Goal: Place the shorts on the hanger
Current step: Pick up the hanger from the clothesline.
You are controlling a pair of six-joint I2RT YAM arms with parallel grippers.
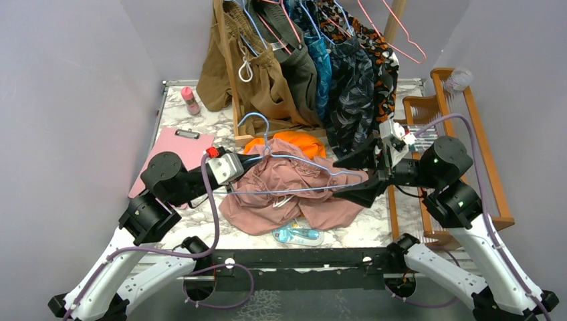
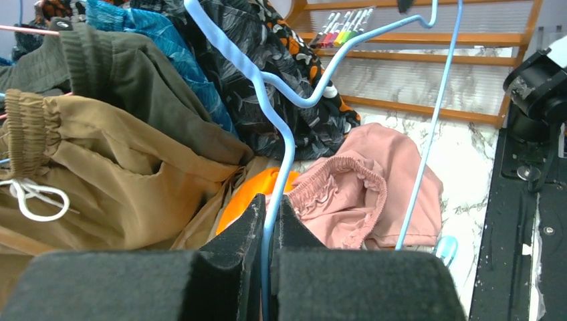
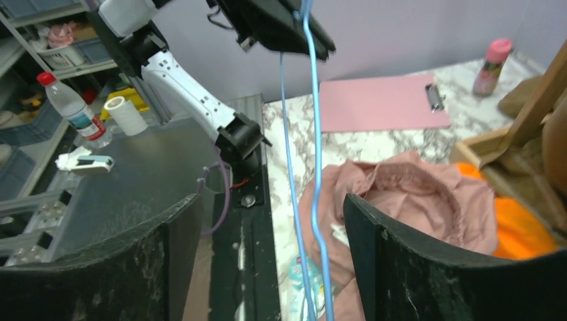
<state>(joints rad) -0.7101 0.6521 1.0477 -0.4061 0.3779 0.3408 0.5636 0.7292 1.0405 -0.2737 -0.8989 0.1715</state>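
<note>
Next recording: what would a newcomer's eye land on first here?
The light blue wire hanger, pinched by the shut left gripper near its neck, stretches above the dusty pink shorts heaped in the middle. The open right gripper straddles the hanger's wires at the other end. Behind, a crowded row of hung garments fills the back.

Tabletop (image 1: 364, 231) viewed from above and behind, whole scene covered. Wrist views set close, facing each other; shorts (image 2: 401, 167) and hanger (image 2: 287, 137) shared.
</note>
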